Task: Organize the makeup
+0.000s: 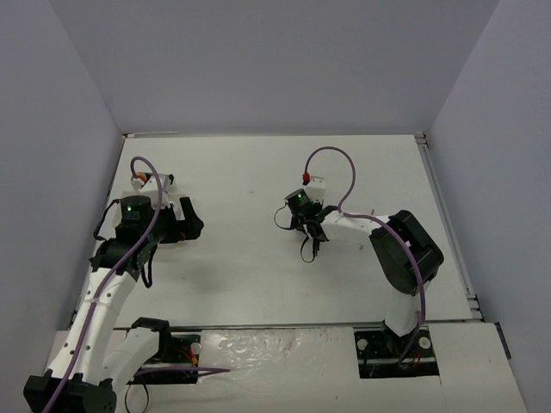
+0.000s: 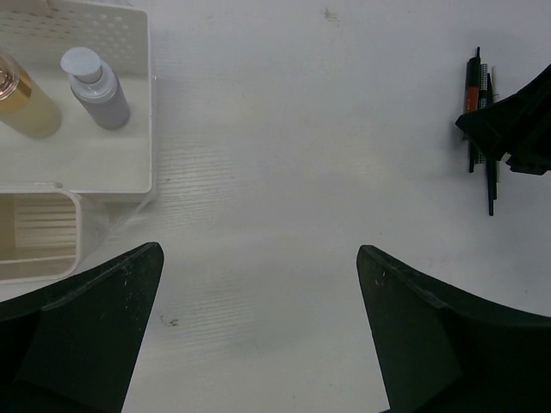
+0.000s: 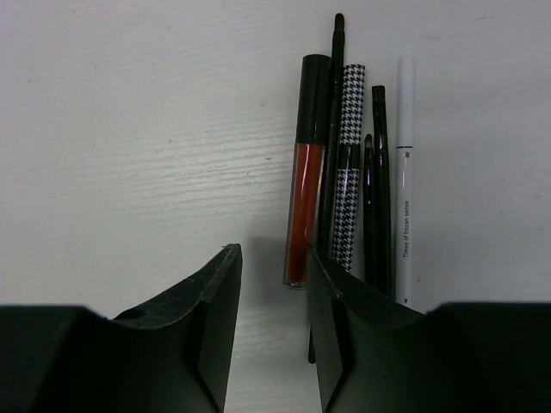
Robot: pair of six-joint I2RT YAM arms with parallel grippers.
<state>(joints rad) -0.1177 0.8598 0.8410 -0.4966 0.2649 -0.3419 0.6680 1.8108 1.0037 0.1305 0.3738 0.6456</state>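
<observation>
"Black fingers (image 3: pixel 172 344) filled the bottom of the right wrist view. How did the right gripper (image 3: pixel 274 258) stand?"

"Parted by a narrow gap, closing, clasping nothing. One red gloss tube (image 3: pixel 301 206) with a black cap lay on the table (image 3: pixel 129 129), its lower end reaching into that gap, close against one finger. Whether it touched, I could not tell."

"And beyond the tube?"

"Side by side, all pointing away from the fingertips: a thin black brush (image 3: pixel 337 52), a houndstooth tube (image 3: pixel 353 103), two dark pencils (image 3: pixel 380 155), then a white pencil (image 3: pixel 405 155) farthest from the gap. That same finger covered their near ends, all but the brush's."

"Any writing?"

"Small grey print ran along the white pencil. It seemed to read 'Times of frozen sense', though the letters were tiny. Nothing else was legible."

"What of the left gripper (image 2: pixel 260 249)?"

"Spread wide, released, only bare table between its fingers. Ahead of it, to the left in its wrist view, sat a white tray (image 2: pixel 129 182). A grey bottle (image 2: pixel 103 95) with a white cap and a gold bottle (image 2: pixel 26 107) rested in its large compartment, and a smaller compartment sat nearer the fingers."

"Were the two grippers close?"

"Well apart in the overhead view. The left gripper was toward the table's left side, the right gripper near the middle, over the pencils."
</observation>
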